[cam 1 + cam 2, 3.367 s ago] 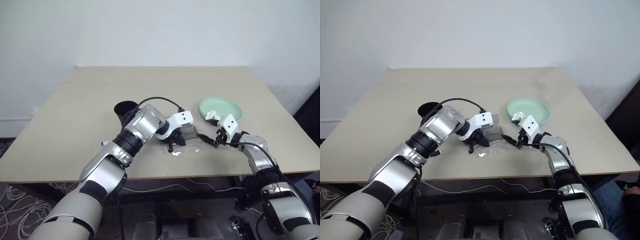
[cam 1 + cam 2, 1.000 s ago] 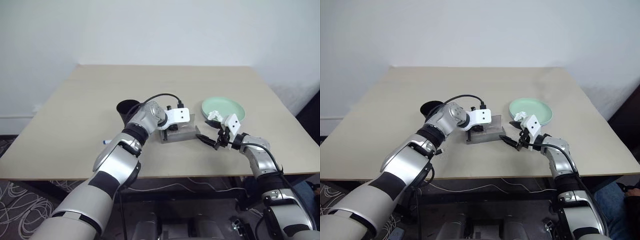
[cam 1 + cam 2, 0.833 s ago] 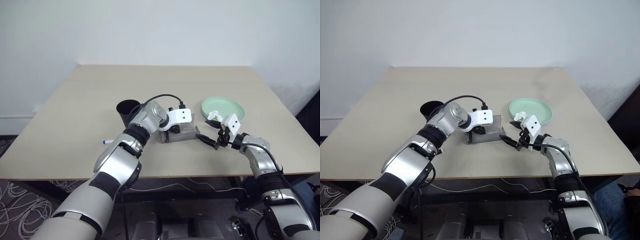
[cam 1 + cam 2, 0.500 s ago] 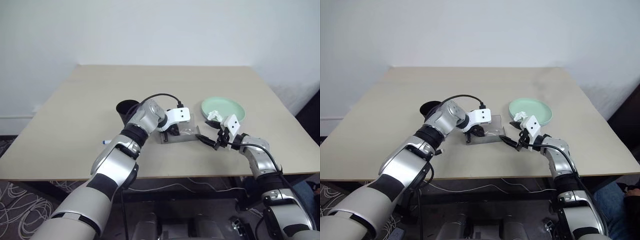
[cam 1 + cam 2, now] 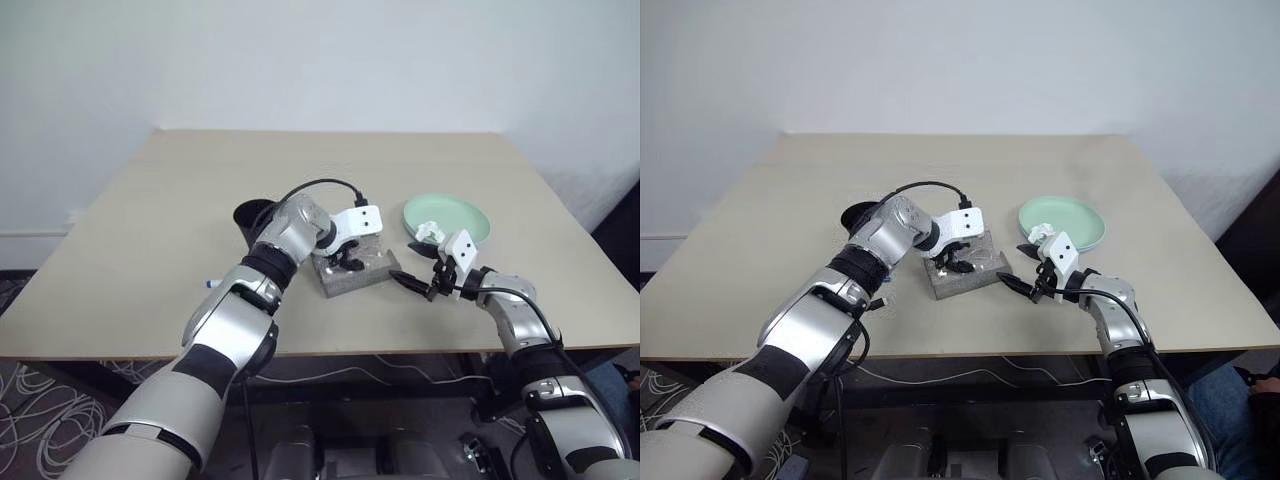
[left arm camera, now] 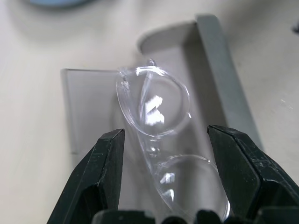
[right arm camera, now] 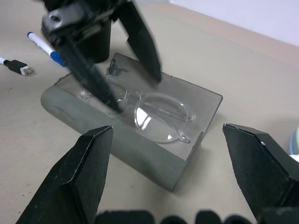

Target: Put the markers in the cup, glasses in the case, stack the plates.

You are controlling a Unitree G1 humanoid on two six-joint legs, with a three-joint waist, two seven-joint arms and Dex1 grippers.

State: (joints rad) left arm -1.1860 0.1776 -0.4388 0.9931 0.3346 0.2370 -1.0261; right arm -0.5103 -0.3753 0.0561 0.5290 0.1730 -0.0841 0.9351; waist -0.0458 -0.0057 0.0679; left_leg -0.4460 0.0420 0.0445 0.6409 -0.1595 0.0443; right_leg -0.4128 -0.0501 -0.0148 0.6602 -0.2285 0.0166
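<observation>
Cup [image 5: 252, 222] half behind left arm

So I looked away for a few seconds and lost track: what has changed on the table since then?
The glasses went from the tabletop into the open grey case. The left gripper let them go, and its fingers now stand open either side of them. The case has also turned slightly. The right gripper stayed open beside the case; the black cup and green plate are unmoved.

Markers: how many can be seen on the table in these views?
2. A blue-capped marker lies on the table beside the black cup. A dark-capped marker lies nearby, mostly cut off by the right wrist view's edge. Others could be hidden behind the left arm.
</observation>
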